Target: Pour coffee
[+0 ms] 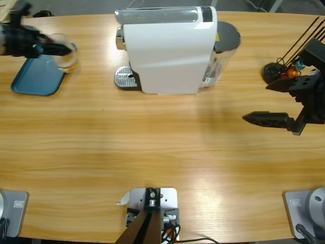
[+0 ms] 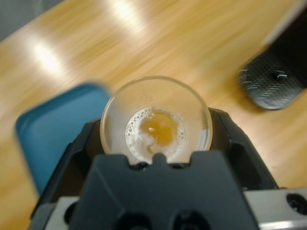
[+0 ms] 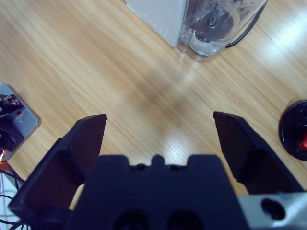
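The left claw [image 2: 156, 143] grips a clear glass tumbler [image 2: 156, 117] holding a shallow pool of amber coffee [image 2: 160, 130] ringed with pale foam, at the edge of a blue tray [image 1: 36, 76] at the desk's [image 1: 162, 152] far left. The right claw [image 3: 158, 139] hangs wide open and empty over bare wood, right of the white coffee machine [image 1: 165, 51].

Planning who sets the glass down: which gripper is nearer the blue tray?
Left. The left gripper, holding the glass, is at the blue tray; the right gripper hangs far across the table.
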